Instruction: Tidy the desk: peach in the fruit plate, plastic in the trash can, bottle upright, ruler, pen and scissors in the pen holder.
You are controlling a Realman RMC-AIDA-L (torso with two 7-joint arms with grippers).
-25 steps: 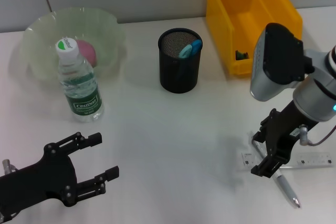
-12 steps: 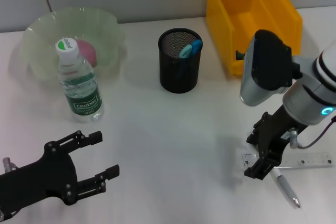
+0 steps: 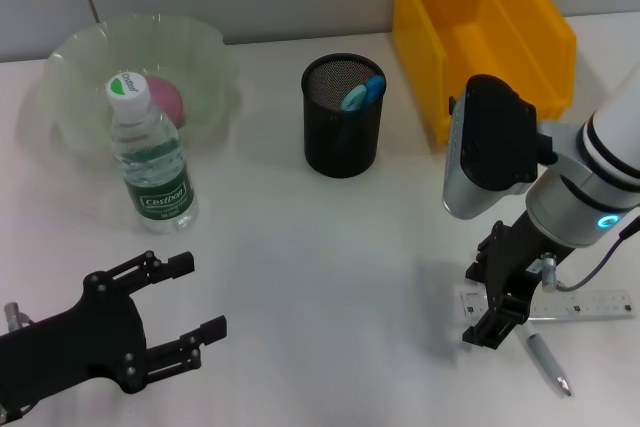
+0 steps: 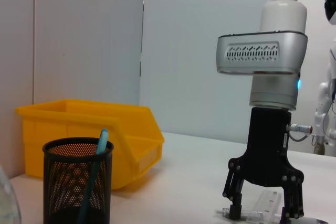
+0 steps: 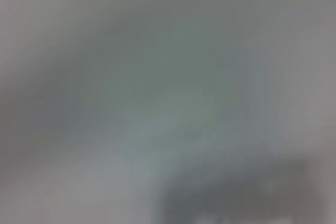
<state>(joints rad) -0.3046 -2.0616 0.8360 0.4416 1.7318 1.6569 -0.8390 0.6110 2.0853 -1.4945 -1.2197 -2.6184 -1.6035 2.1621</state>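
The right gripper (image 3: 493, 307) straddles the ruler (image 3: 590, 304) and pen (image 3: 548, 362) at four o'clock, fingers apart, seemingly to pinch. The left gripper (image 3: 185, 312) idles, spread wide, at seven o'clock.

The right gripper (image 3: 497, 304) points straight down at the near right of the work area, fingers spread apart with tips at surface level. The left gripper (image 3: 190, 325) hovers at the near left, fingers spread, pointing forward-right.

The right gripper (image 3: 497, 305) has shifted left along the ruler (image 3: 590, 304).
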